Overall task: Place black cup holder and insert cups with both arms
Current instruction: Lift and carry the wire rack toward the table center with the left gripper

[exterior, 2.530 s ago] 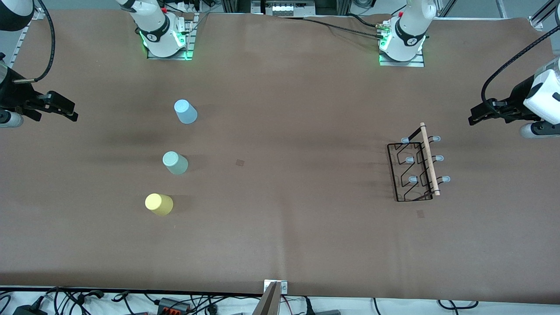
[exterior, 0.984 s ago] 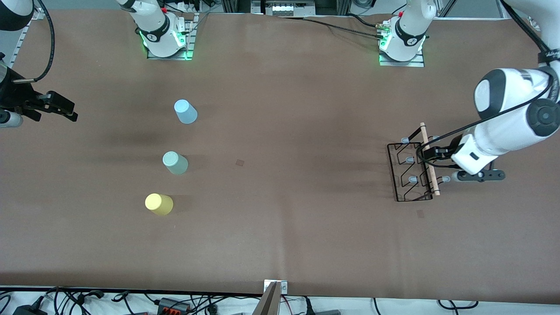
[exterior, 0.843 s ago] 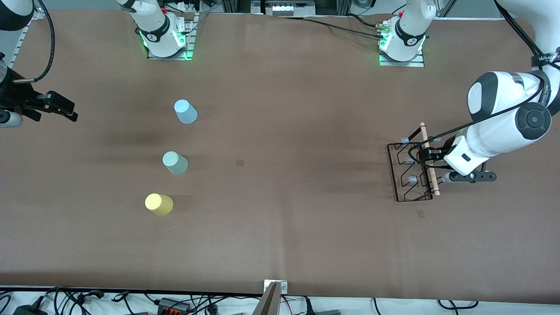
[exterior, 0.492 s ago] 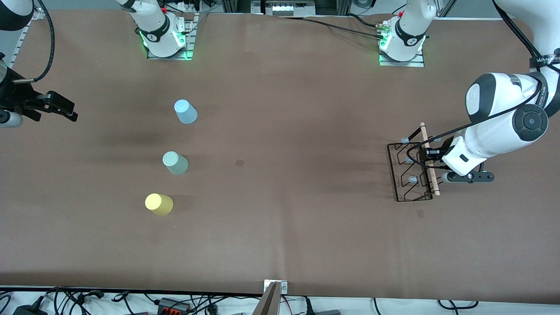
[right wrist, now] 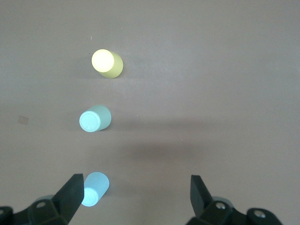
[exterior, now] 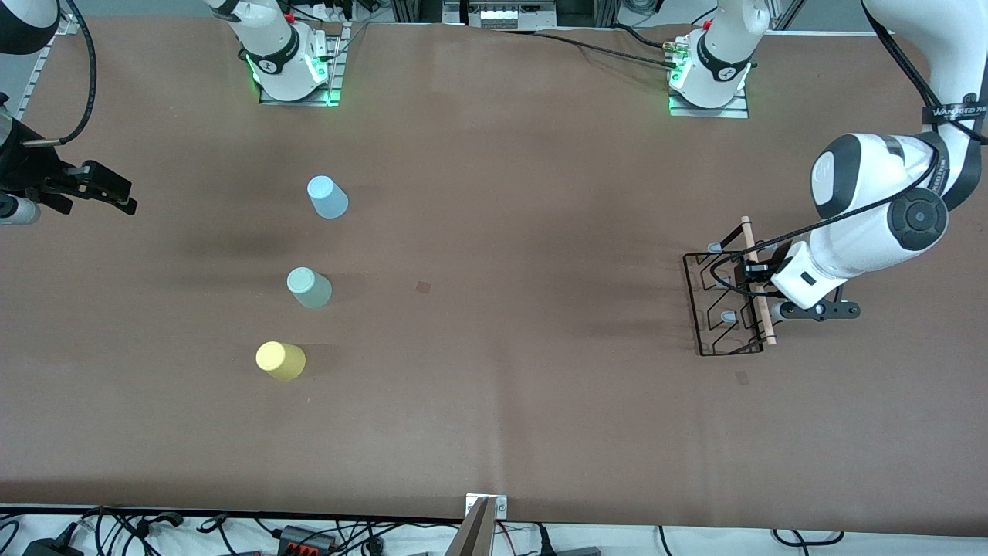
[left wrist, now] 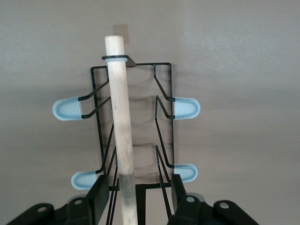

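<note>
The black cup holder (exterior: 718,305) lies on the brown table toward the left arm's end, its wooden rod (exterior: 759,305) on top. My left gripper (exterior: 751,279) is open over it. In the left wrist view the rod (left wrist: 120,117) runs between the fingers (left wrist: 97,198), nearer one of them, and pale pegs (left wrist: 186,108) stick out on both sides. The blue cup (exterior: 327,197), green cup (exterior: 309,287) and yellow cup (exterior: 280,361) stand in a row toward the right arm's end. My right gripper (exterior: 104,189) waits open, high over that end of the table. The right wrist view shows the blue cup (right wrist: 94,188), green cup (right wrist: 95,119) and yellow cup (right wrist: 107,63) below.
Two small tape marks lie on the table, one mid-table (exterior: 423,286) and one just nearer the camera than the holder (exterior: 742,377). The arm bases (exterior: 293,66) stand along the back edge. Cables (exterior: 309,537) run along the front edge.
My left arm has swung in from the table's end and brought its open gripper over the holder's rod. The holder, cups and right arm have not moved.
</note>
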Motion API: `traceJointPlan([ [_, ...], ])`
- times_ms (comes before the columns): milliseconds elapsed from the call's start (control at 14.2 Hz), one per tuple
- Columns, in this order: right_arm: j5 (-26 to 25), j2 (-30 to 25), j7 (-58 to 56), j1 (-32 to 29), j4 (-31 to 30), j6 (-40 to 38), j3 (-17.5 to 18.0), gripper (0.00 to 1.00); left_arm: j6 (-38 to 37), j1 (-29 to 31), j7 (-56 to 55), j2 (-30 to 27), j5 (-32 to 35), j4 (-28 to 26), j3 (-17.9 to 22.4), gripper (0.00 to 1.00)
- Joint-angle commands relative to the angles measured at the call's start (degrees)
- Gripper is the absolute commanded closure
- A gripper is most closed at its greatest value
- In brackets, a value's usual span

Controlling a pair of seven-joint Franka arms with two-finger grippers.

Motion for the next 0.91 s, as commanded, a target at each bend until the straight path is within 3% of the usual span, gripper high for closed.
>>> traceJointPlan([
  [0, -0.36, 0.11, 0.2, 0.03, 0.84, -0.79, 0.05, 0.0, 1.26, 0.09, 0.18, -0.85, 0.07, -1.6, -0.04, 0.42],
  [351, -0.36, 0.11, 0.2, 0.03, 0.84, -0.79, 0.05, 0.0, 1.52, 0.61, 0.09, -0.77, -0.02, -1.69, 0.05, 0.71],
  [703, -0.36, 0.2, 0.29, -0.15, 0.84, -0.35, 0.05, 0.0, 2.05, 1.05, 0.18, -0.68, 0.07, -1.69, 0.05, 0.8],
  [843, -0.36, 0.2, 0.29, 0.11, 0.84, -0.53, 0.05, 0.0, 2.66, 1.4, 0.18, -0.68, 0.07, -1.96, 0.05, 0.89],
])
